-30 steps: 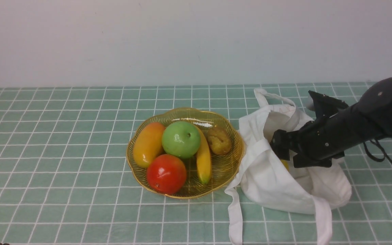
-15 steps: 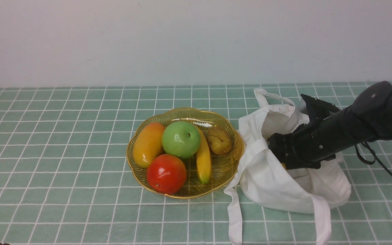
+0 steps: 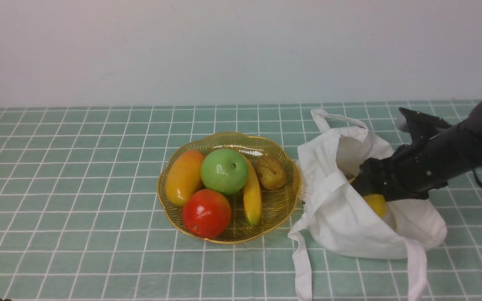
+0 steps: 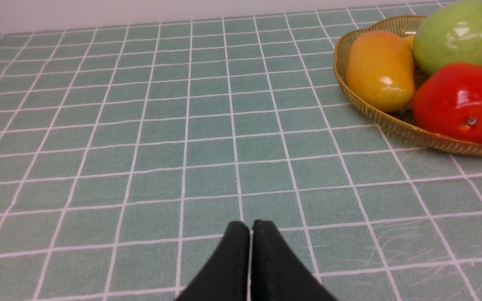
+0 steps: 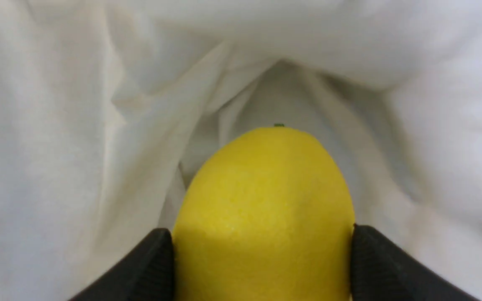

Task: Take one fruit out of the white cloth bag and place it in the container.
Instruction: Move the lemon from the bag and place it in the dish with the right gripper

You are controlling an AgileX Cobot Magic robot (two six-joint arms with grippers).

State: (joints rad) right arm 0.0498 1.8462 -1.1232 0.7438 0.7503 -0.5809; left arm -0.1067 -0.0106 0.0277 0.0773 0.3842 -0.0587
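Right wrist view: right gripper point(image 5: 262, 234) is clamping the lemon point(image 5: 266, 196) between both pads, inside the white cloth bag point(image 5: 57, 125) | front view: lemon is showing at the bag's mouth, bag is lying just beside the wire basket point(image 3: 275, 205) | left wrist view: left gripper point(image 4: 250, 234) is hovering over the tablecloth point(image 4: 140, 125), jaws pressed together

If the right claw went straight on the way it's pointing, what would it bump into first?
The right claw is shut on the lemon, so the lemon would lead and push into the inner folds of the white cloth bag first. How far off that cloth is, I cannot tell.
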